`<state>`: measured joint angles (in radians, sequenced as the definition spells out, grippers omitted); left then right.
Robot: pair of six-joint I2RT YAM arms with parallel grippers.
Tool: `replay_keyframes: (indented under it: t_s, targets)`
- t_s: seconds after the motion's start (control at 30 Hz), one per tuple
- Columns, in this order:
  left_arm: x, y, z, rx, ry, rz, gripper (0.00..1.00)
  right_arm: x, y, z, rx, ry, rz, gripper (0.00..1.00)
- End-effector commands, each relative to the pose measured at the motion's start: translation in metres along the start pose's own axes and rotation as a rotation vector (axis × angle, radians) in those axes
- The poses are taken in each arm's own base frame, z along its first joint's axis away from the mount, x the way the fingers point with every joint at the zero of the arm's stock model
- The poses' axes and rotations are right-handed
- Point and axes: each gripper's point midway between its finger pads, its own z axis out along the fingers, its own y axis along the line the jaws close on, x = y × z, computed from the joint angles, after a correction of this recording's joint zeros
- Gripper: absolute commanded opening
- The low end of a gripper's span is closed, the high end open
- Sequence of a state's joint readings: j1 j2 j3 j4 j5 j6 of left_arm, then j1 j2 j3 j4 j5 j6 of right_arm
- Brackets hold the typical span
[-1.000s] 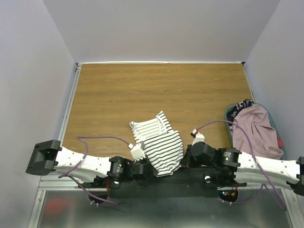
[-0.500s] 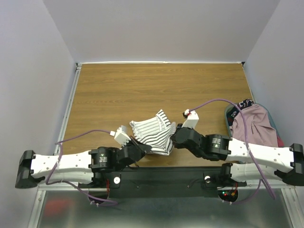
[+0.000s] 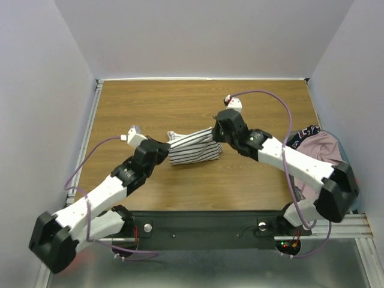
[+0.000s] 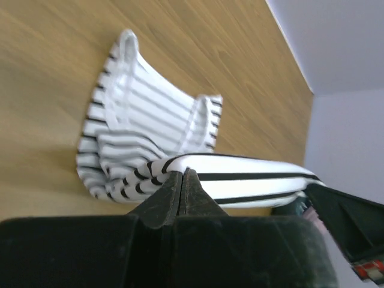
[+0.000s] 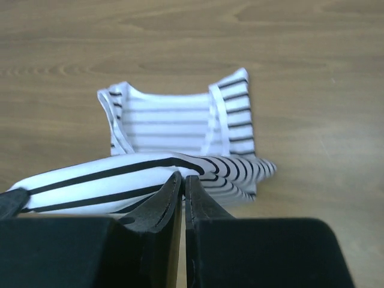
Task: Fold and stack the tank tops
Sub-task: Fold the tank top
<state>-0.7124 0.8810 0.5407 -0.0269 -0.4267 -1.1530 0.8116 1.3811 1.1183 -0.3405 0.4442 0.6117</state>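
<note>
Both arms just swung forward. Now the left gripper (image 3: 165,146) and right gripper (image 3: 214,134) each pinch the striped top (image 3: 193,152), lifting its near edge over the rest, in the middle of the table (image 3: 120,108). I think the fold is half done.

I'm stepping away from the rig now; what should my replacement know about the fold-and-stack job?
Left gripper: shut on the striped tank top, at the left end of its lifted edge.
Right gripper: shut on the same edge, right end.
Pink tank top: bunched at the far right, not folded.
Done: striped tank top partly doubled over itself.
Left: lay the edge down, finish that fold, fold the pink one, stack both.
</note>
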Motion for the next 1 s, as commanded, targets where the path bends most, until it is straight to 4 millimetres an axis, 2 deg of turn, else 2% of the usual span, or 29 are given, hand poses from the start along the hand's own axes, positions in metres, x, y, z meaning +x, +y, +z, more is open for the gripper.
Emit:
replay_keyframes:
  t_s: [0.0, 0.03, 0.07, 0.1, 0.13, 0.17, 0.2, 0.23, 0.3, 0.33, 0.37, 0.5, 0.57, 0.6, 0.63, 0.67, 0.7, 0.77, 0.8, 0.87, 0.97]
  targets:
    - [-0.041, -0.039, 0.046, 0.131, -0.037, 0.101, 0.0, -0.047, 0.018, 0.061, -0.1, -0.035, -0.015, 0.09]
    - [-0.055, -0.033, 0.077, 0.074, -0.038, 0.102, 0.0, -0.053, 0.01, 0.08, -0.104, -0.016, 0.0, 0.07]
    - [-0.061, -0.033, 0.094, 0.06, -0.036, 0.115, 0.0, -0.058, 0.008, 0.095, -0.107, -0.004, 0.008, 0.06]
    - [-0.078, -0.056, 0.108, 0.108, -0.067, 0.133, 0.0, -0.054, 0.0, 0.131, -0.106, 0.043, 0.022, 0.05]
    - [-0.082, -0.051, 0.126, 0.087, -0.062, 0.133, 0.0, -0.056, -0.001, 0.145, -0.113, 0.053, 0.031, 0.04]
    - [-0.071, -0.028, 0.158, 0.037, -0.003, 0.14, 0.0, -0.051, -0.005, 0.163, -0.113, 0.077, 0.039, 0.03]
    - [-0.07, -0.026, 0.174, 0.041, 0.012, 0.138, 0.0, -0.048, -0.008, 0.177, -0.112, 0.093, 0.046, 0.03]
    - [-0.063, -0.02, 0.2, 0.021, 0.044, 0.143, 0.0, -0.044, -0.013, 0.203, -0.108, 0.113, 0.055, 0.03]
    - [-0.054, -0.016, 0.219, 0.019, 0.094, 0.149, 0.0, -0.038, -0.017, 0.221, -0.103, 0.127, 0.063, 0.02]
    - [-0.048, -0.01, 0.232, 0.002, 0.108, 0.147, 0.0, -0.026, -0.017, 0.232, -0.12, 0.161, 0.067, 0.01]
    - [-0.045, -0.006, 0.237, -0.009, 0.111, 0.138, 0.0, -0.021, -0.017, 0.236, -0.123, 0.172, 0.067, 0.01]
    - [-0.034, 0.008, 0.237, -0.021, 0.125, 0.1, 0.0, 0.005, -0.028, 0.24, -0.101, 0.225, 0.082, 0.0]
    - [-0.027, 0.019, 0.231, -0.042, 0.134, 0.078, 0.0, 0.016, -0.035, 0.238, -0.08, 0.239, 0.089, 0.0]
    - [-0.024, 0.022, 0.229, -0.049, 0.137, 0.066, 0.0, 0.029, -0.043, 0.233, -0.062, 0.26, 0.096, 0.0]
    - [-0.018, 0.031, 0.223, -0.061, 0.15, 0.056, 0.0, 0.03, -0.045, 0.23, -0.054, 0.253, 0.098, 0.0]
    - [-0.015, 0.031, 0.22, -0.062, 0.148, 0.034, 0.0, 0.027, -0.046, 0.224, -0.052, 0.243, 0.103, 0.0]
    - [-0.006, 0.044, 0.212, -0.086, 0.16, 0.025, 0.0, 0.045, -0.055, 0.217, -0.033, 0.273, 0.102, 0.0]
    - [-0.001, 0.041, 0.201, -0.076, 0.154, 0.004, 0.0, 0.05, -0.059, 0.208, -0.031, 0.272, 0.107, 0.0]
    - [0.003, 0.042, 0.196, -0.079, 0.154, -0.026, 0.0, 0.056, -0.063, 0.195, -0.026, 0.28, 0.117, 0.01]
    - [0.013, 0.049, 0.179, -0.085, 0.169, -0.051, 0.0, 0.058, -0.068, 0.182, -0.012, 0.261, 0.122, 0.0]
    - [0.011, 0.051, 0.163, -0.086, 0.123, -0.075, 0.0, 0.061, -0.07, 0.161, -0.014, 0.251, 0.137, 0.01]
